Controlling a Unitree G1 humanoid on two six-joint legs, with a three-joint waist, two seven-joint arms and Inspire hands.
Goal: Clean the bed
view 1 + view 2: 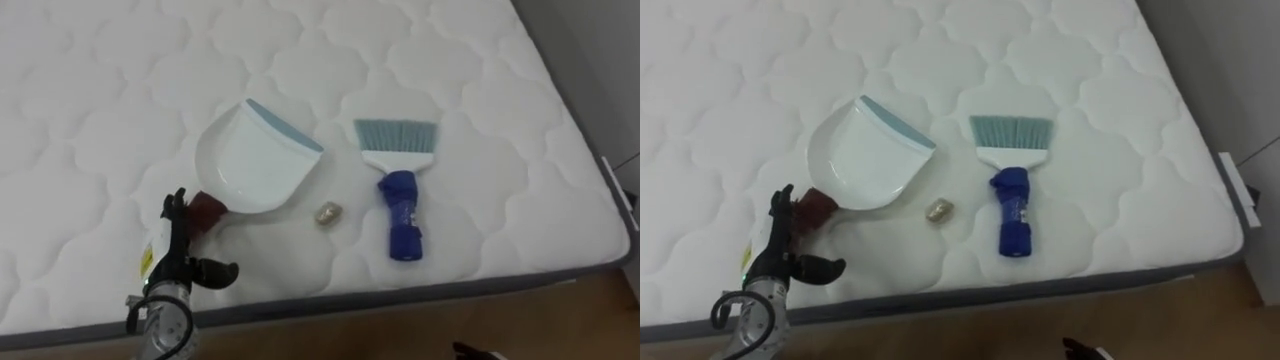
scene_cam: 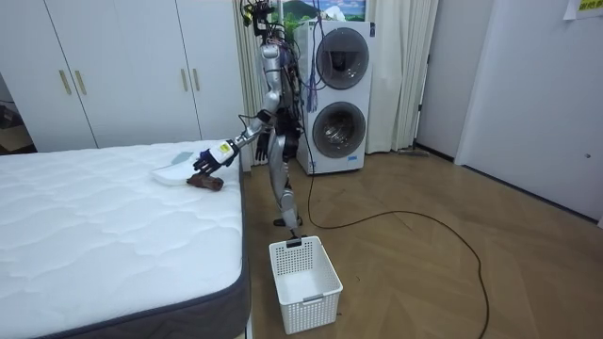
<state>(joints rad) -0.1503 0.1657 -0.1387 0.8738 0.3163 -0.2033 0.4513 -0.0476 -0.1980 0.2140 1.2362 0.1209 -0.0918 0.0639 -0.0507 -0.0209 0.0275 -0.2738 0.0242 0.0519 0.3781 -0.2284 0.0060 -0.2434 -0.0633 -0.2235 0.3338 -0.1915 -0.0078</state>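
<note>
Our left hand (image 1: 183,255), fingers straight and apart, was at the red handle (image 1: 208,210) of the dustpan (image 1: 255,160). A crumpled scrap (image 1: 327,213) lay between dustpan and blue-handled brush (image 1: 400,188).

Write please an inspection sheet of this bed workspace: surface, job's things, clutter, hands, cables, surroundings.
surface: white quilted mattress, no bedding on it.
job's things: white dustpan and blue-handled brush, side by side, apart.
clutter: one small beige scrap between them, touching neither.
hands: left hand open, fingers by the dustpan's dark red handle.
cables: nothing seen on the mattress.
surroundings: white basket on the wooden floor; two stacked washing machines; wardrobe.
</note>
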